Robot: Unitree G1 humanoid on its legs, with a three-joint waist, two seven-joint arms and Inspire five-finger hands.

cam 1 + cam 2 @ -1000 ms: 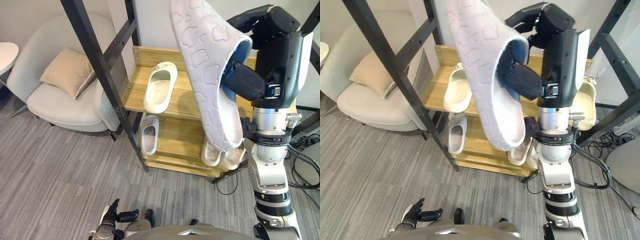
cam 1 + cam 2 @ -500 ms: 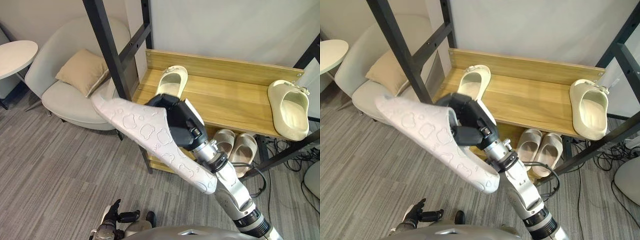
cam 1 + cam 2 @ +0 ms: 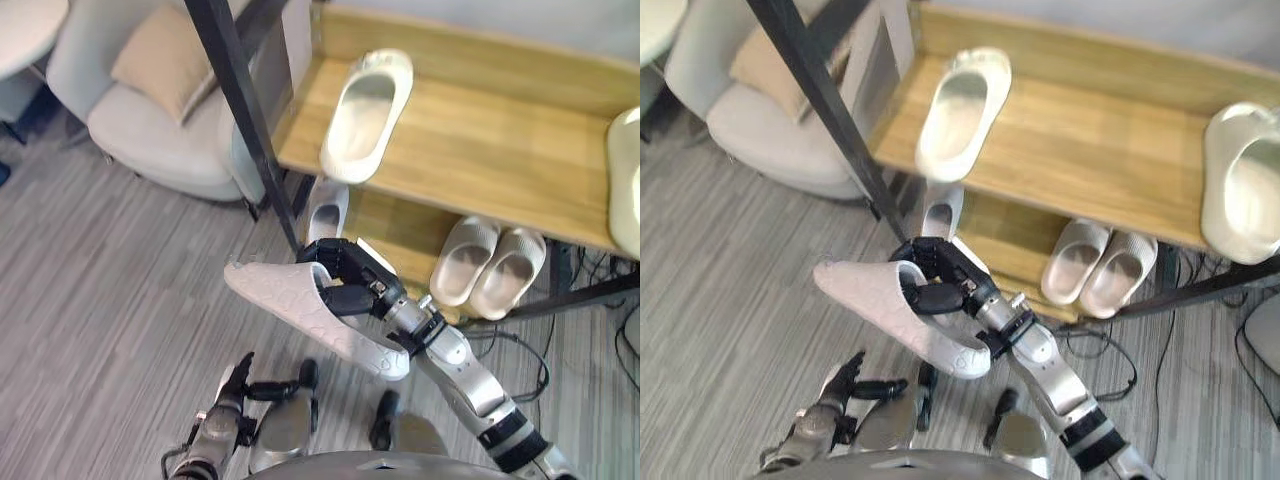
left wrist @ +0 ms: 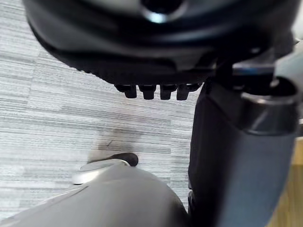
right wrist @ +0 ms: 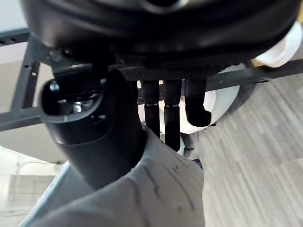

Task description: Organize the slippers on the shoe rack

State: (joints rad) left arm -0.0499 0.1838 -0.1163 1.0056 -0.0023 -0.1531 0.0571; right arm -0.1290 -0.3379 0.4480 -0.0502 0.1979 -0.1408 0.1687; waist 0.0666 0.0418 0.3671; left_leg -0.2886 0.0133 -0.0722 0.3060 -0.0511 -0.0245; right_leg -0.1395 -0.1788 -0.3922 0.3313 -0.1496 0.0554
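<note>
1. The right hand [image 3: 352, 287] is clamped on a white slipper [image 3: 290, 312], its fingers curled into the opening. It holds the slipper in the air, just in front of the shoe rack [image 3: 480, 175].
2. The left hand [image 3: 228, 398] hangs low, farther out from the rack, fingers loosely straight and holding nothing.
3. The rack's wooden top shelf carries a cream slipper [image 3: 366, 115] at its left end and another cream slipper [image 3: 1245, 180] at its right end.
4. The lower shelf holds a beige pair [image 3: 490, 265] and, to their left, a single pale slipper [image 3: 326, 208].
5. Grey striped carpet [image 3: 100, 290] covers the floor before the rack.
6. A pale armchair [image 3: 150, 135] with a tan cushion [image 3: 165, 60] stands left of the rack.
7. A black frame post [image 3: 250, 120] crosses the rack's left end.
</note>
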